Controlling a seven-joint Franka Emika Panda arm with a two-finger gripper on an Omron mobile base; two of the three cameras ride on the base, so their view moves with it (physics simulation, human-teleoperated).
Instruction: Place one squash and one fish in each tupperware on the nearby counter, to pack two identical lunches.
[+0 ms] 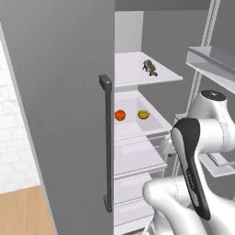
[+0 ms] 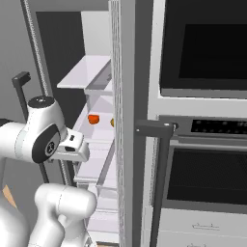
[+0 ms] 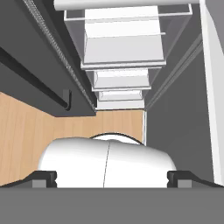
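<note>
Open refrigerator with the arm folded before it. A dark, finned fish [image 1: 149,67] lies on the flat white upper shelf [image 1: 133,73]. Below, in a translucent drawer [image 1: 137,126], a round orange-red squash [image 1: 120,114] sits near a lumpy yellow-ochre squash [image 1: 143,114], apart. The claw [image 3: 112,178], fingers spread wide and empty, points down toward the wooden floor [image 3: 26,131], at about the drawer's height.
</note>
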